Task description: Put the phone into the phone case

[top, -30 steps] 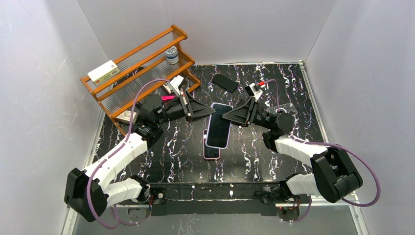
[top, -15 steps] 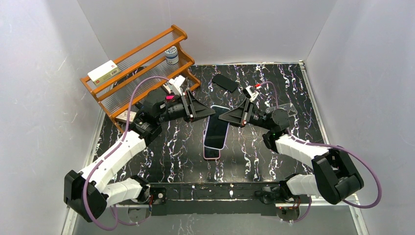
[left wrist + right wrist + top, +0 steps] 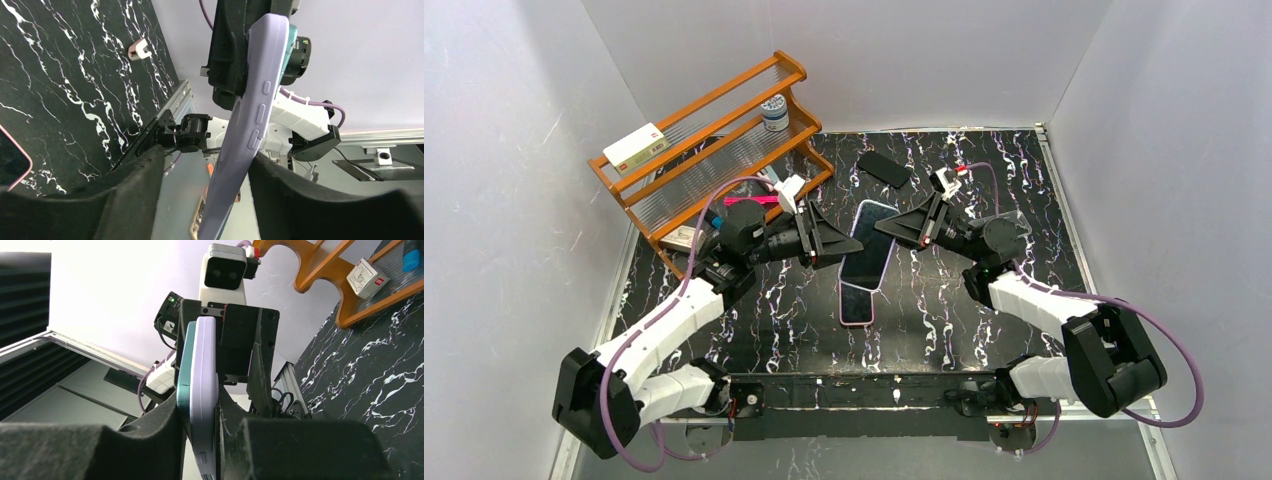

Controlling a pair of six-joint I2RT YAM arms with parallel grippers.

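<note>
My right gripper (image 3: 199, 427) is clamped on the lavender phone case (image 3: 206, 390), with a teal phone (image 3: 184, 375) lying against it. My left gripper (image 3: 205, 185) stands open around the case's other end. The case hangs above the marble table (image 3: 944, 310), over a pink-rimmed phone (image 3: 856, 310) lying flat.

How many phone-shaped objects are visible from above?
3. A lavender one held by the right gripper; a pink-edged one flat on the table beneath; a black one near the back edge. The rack may hide others.
</note>
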